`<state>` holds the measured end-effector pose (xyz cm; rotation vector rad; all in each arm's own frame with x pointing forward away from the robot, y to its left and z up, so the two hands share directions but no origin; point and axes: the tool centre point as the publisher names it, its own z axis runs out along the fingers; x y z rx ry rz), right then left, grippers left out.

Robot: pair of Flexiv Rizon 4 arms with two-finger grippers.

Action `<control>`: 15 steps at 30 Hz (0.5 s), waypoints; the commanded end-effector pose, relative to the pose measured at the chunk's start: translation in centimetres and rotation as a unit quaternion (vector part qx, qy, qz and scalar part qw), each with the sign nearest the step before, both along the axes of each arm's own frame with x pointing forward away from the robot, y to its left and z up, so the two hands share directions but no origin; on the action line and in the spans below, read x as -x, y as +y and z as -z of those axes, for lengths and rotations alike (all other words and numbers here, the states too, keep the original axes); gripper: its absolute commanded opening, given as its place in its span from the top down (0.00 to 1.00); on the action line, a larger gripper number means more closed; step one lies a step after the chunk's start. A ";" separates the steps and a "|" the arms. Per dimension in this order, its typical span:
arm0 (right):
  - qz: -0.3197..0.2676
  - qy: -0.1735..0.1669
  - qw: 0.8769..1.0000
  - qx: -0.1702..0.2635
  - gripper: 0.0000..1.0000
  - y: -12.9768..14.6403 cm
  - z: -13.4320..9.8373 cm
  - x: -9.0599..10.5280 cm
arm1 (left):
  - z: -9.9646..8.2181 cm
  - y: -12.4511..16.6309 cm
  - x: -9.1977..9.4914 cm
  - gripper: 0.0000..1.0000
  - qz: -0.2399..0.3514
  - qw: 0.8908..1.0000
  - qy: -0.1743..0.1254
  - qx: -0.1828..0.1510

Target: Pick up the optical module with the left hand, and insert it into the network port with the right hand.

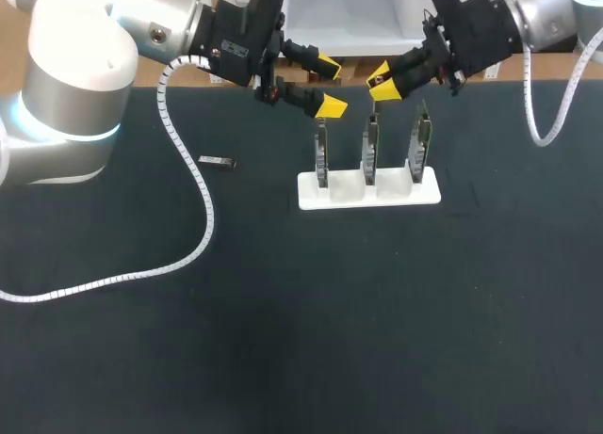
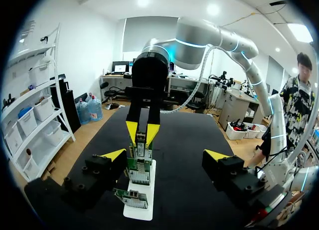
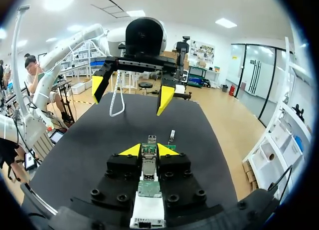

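Left end effector (image 1: 332, 86) spread wide; optical module (image 1: 217, 162) well apart.

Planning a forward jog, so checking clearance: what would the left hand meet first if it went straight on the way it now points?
Likely the right gripper's fingers, just ahead of the left hand and nearer one finger. Depth is unclear; it might pass above.
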<state>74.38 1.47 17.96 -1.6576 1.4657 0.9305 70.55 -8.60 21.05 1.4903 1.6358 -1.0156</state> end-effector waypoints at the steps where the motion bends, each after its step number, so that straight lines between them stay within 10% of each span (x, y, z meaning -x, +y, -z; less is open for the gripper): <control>1: 0.008 -0.006 1.000 0.000 1.00 0.0 -0.1 0.6 | -0.1 -0.1 0.0 0.00 -0.002 1.000 0.001 -0.002; 15: 0.011 0.008 1.000 -0.001 1.00 0.3 0.4 0.4 | -0.1 -0.1 0.0 0.00 -0.002 1.000 0.001 -0.002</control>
